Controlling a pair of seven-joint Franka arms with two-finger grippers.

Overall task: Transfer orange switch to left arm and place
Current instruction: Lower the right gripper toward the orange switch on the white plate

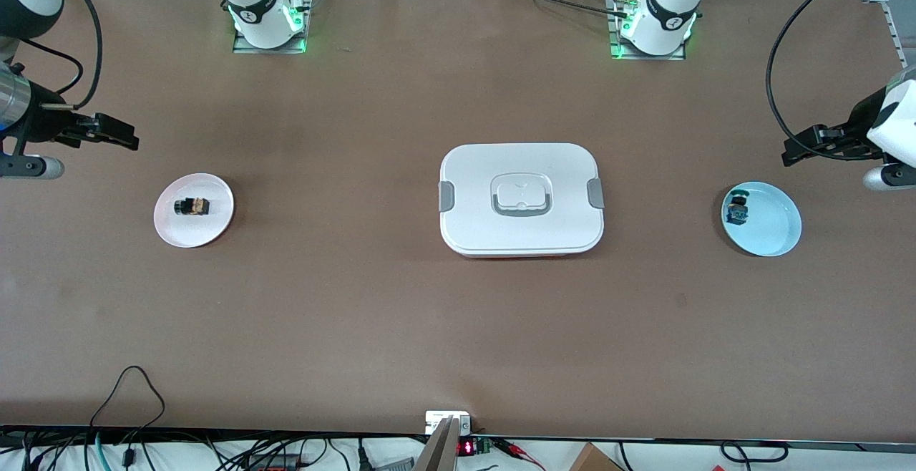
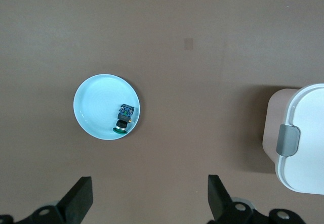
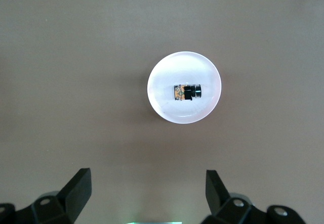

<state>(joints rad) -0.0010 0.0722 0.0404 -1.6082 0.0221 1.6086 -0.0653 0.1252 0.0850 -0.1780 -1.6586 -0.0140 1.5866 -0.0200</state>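
The orange switch (image 1: 192, 206) lies on its side on a small white plate (image 1: 215, 224) toward the right arm's end of the table; the right wrist view shows the switch (image 3: 186, 92) in the middle of that plate (image 3: 167, 72). My right gripper (image 1: 114, 132) hangs open and empty in the air beside the plate, and in its own view the right gripper (image 3: 147, 173) has bare table between its fingers. The white box (image 1: 521, 199) stands shut at the table's middle. My left gripper (image 1: 805, 147) hangs open and empty at the left arm's end, and its wrist view shows the left gripper (image 2: 150, 181) holding nothing.
A green-capped switch (image 1: 737, 212) lies at the rim of a light blue plate (image 1: 776, 227) under the left arm, also seen as the switch (image 2: 124, 116) on its plate (image 2: 96, 102). One end of the box (image 2: 304, 138) shows there. Cables (image 1: 129, 414) trail along the table's nearest edge.
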